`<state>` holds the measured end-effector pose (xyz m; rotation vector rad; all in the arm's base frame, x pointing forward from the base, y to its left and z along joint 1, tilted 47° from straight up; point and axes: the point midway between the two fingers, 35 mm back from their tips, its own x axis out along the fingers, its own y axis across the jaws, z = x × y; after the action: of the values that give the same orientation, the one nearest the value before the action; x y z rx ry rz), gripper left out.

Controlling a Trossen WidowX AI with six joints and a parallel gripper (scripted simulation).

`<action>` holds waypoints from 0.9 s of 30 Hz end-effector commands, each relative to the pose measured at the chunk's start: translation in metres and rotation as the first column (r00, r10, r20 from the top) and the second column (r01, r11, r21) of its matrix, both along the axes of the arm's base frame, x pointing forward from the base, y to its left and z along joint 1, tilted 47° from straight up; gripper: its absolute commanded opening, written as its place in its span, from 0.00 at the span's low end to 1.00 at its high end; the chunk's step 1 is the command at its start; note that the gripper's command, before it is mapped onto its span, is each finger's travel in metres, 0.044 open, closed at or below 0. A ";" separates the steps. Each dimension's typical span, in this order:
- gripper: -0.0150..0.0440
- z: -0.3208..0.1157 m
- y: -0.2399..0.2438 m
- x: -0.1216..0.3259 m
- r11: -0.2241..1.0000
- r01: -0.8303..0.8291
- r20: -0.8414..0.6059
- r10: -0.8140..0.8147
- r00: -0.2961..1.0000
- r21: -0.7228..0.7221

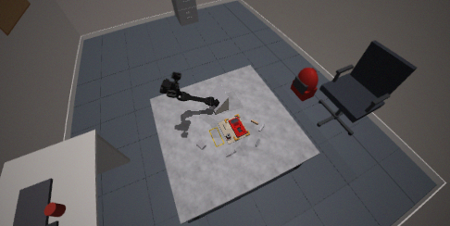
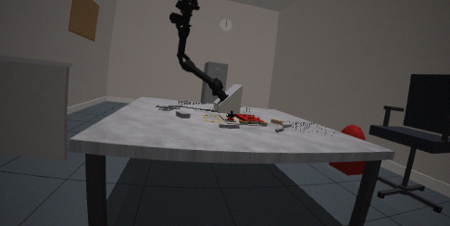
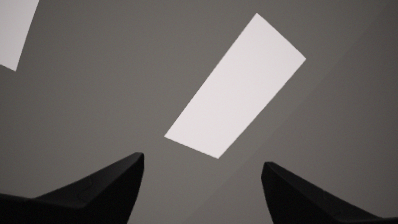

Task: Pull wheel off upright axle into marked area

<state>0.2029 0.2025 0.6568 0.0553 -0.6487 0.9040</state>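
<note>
Arm [image 2: 185,56]: reared up from its base at the far edge of the table [image 2: 139,134], upper links near vertical, with the gripper [image 2: 187,1] at the very top, well above the table and pointing toward the ceiling. In the top view the gripper [image 1: 172,82] sits past the table's 10 o'clock edge, over the floor.

Fingers: both dark fingertips show in the wrist view at the bottom edge, one at 7 o'clock and one at 5 o'clock, with a wide gap between them. They stand partly open, roughly two thirds of their range, and nothing lies between them; the gripper holds nothing and touches nothing. Behind the gap only grey ceiling and a bright rectangular ceiling panel [image 3: 235,87] are seen, with a second panel cut off at 10 o'clock.

Task items: near the table's centre lies a red fixture [image 1: 238,126] on a light board. Just beside it, toward 8 o'clock, a small dark item [image 1: 228,136] stands where the wheel on its axle would be; too small to confirm. The yellow-outlined marked area [image 1: 216,136] lies just left of that, toward 9 o'clock, with nothing visible inside it.

Other: several small grey blocks [image 1: 201,146] lie scattered around the board. A grey wedge [image 1: 224,105] stands at the arm's base. An office chair [image 1: 366,85] and a red helmet-like object [image 1: 306,83] stand off the table at 3 o'clock
</note>
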 end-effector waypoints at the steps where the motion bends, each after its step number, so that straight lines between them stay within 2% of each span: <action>1: 0.76 -0.025 0.006 0.037 1.000 0.031 -0.167 -0.031 0.985 0.002; 6: 0.76 -0.063 0.009 0.085 0.996 0.087 -0.378 -0.079 0.922 0.005; 13: 0.76 -0.123 0.001 0.143 0.981 0.194 -0.622 -0.153 0.768 -0.002; 21: 0.76 -0.168 -0.010 0.177 0.961 0.277 -0.754 -0.195 0.627 -0.017; 27: 0.76 -0.230 -0.025 0.213 0.915 0.400 -0.894 -0.217 0.392 -0.047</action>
<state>0.3977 0.1851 0.4615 0.4879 0.1938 0.4162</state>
